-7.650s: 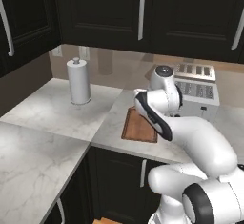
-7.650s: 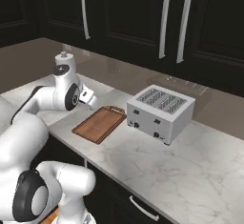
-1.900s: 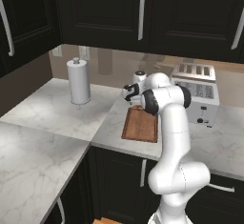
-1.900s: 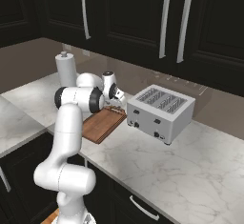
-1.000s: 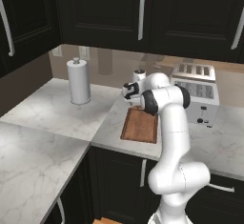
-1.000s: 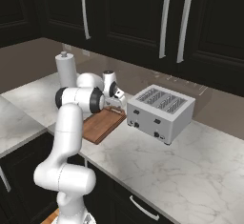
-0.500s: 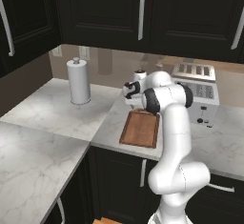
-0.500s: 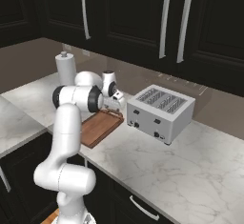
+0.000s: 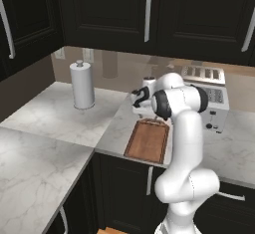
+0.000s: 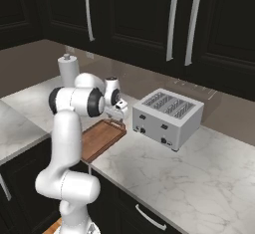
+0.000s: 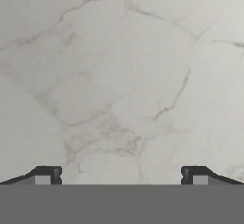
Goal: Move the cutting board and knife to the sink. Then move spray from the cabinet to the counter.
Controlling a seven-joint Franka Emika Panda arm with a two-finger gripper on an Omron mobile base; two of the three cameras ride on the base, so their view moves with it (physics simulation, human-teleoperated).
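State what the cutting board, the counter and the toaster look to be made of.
Cutting board: wood, matte reddish-brown surface. Counter: polished marble or an imitation, white-grey with fine veins. Toaster: apparently brushed metal, pale grey with dark slots.

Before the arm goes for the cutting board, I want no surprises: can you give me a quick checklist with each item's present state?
1. Gripper open and empty: ok, fingers wide apart, nothing between them.
2. Cutting board flat on the counter, nothing lying on it: ok.
3. Gripper lined up over the board: ok, at its far edge, though the hand view looks at bare marble.
4. Toaster clear of the board: ok, it stands beside it, apart.
5. Knife located: cannot tell.
6. Sink located: cannot tell.
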